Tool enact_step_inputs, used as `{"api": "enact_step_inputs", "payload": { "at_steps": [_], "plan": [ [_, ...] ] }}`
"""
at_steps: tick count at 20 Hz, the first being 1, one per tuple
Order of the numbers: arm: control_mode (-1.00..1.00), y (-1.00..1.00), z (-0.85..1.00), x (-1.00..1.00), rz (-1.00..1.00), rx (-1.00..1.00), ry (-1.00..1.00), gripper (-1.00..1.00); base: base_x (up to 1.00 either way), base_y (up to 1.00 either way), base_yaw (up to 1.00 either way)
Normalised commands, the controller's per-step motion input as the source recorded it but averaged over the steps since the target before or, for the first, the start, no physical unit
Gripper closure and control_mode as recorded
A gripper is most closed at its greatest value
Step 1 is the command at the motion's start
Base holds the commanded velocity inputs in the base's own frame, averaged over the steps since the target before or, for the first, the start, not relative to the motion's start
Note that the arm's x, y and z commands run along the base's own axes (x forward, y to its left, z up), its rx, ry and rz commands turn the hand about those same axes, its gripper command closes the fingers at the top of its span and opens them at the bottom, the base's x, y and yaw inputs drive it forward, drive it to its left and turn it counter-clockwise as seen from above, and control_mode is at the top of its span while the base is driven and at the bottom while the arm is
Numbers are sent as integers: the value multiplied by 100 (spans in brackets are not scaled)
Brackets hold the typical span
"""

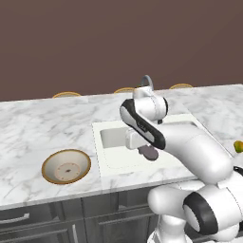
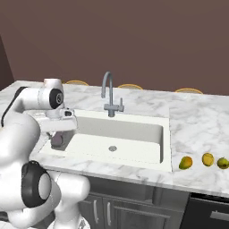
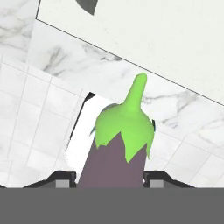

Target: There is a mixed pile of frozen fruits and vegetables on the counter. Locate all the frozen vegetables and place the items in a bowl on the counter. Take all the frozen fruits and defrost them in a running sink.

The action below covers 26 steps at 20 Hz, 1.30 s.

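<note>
Hand view shows my pincer clamped on the eggplant, purple body between the fingertips, green stem cap pointing away from me; taking the sink as landmark, the eggplant hangs in front of it, about over the counter's front edge; the bowl sits on the tabletop left of the sink, and three small yellow-green fruits lie in a row to the sink's right. I judge the eggplant light, stiff while frozen, its skin smooth and likely slippery; holding it across the thick middle of the body, not the tapering stem, seems safest for carrying it to the bowl.
</note>
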Motion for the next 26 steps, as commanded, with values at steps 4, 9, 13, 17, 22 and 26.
{"api": "enact_step_inputs", "payload": {
  "at_steps": [4, 9, 13, 17, 22, 26],
  "plan": [
    [-100, 100, -8, 4, 2, -6, 9, 100, 0, 0, 0],
    [-100, 92, 4, 26, -1, -6, 7, 100, 0, 0, 0],
    [-100, 94, 3, 35, -6, -6, 5, 100, 0, 0, 0],
    [-100, 79, -9, 42, -15, -6, -3, 100, 0, 0, 0],
    [-100, 63, -19, 48, -20, 0, -8, 100, 0, 0, 0],
    [-100, 69, -23, 39, -21, -5, -13, 100, 0, 0, 0]
  ]
}}
